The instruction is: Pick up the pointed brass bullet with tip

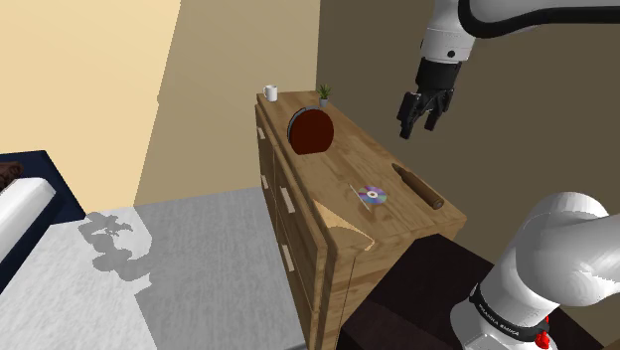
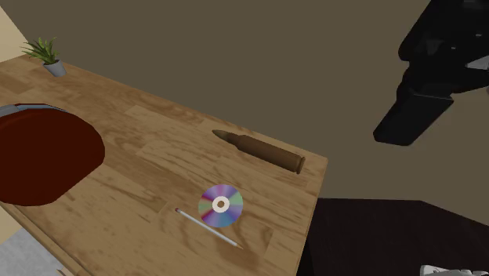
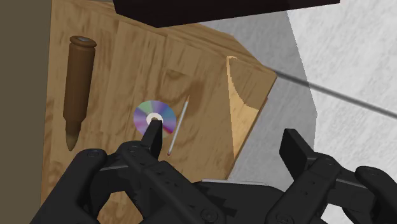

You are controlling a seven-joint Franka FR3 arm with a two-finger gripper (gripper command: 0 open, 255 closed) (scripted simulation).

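Note:
A brown pointed bullet (image 1: 417,186) lies flat along the back edge of the wooden cabinet top (image 1: 338,159), near the wall; in the second exterior view the bullet (image 2: 258,150) points its tip toward the small plant. In the wrist view the bullet (image 3: 77,89) lies beside the disc, off to the side of the fingers. My black gripper (image 1: 420,111) hangs in the air well above the cabinet top, to the right of the bullet in the second exterior view. Its fingers (image 3: 151,137) stand apart with nothing between them, so it is open.
A shiny disc (image 2: 221,205) and a thin grey stick (image 2: 208,227) lie near the cabinet's front corner. A dark red round board (image 1: 310,130), a white mug (image 1: 270,92) and a small potted plant (image 1: 324,95) stand farther along the top. The brown wall runs right behind the bullet.

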